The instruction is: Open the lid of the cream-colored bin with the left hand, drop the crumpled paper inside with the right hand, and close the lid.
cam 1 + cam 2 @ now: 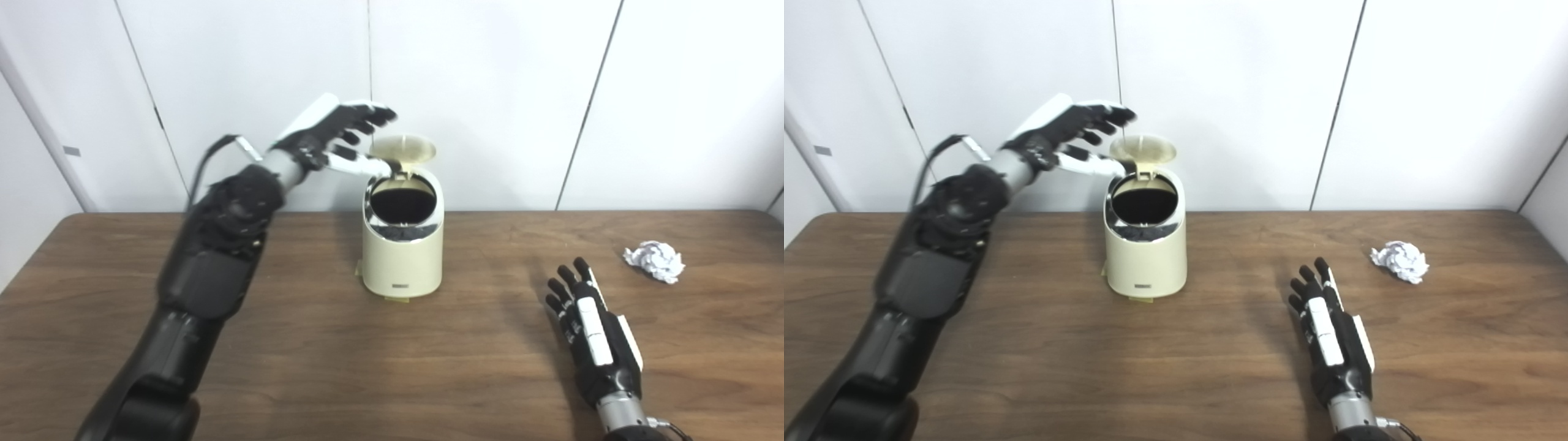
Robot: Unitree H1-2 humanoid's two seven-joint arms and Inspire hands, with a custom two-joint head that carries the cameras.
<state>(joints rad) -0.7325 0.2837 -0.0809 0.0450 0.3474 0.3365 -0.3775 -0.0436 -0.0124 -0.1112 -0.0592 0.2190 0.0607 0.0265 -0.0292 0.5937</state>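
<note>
I see my left hand [334, 138] raised, fingers spread, thumb by the upright lid [403, 149]; right hand [591, 324] hovers open above the table, at 5 o'clock from the bin [402, 257].

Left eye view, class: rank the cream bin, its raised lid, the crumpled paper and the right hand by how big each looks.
1. cream bin
2. right hand, though it sits nearer the camera
3. and 4. lid and crumpled paper look too alike to rank

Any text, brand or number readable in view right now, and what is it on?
Nothing can be read.
Small dark label low on the front of the cream-colored bin: too small and blurred to read.
Crumpled paper on the table: no legible print.
Left hand and right hand: no markings visible.
</note>
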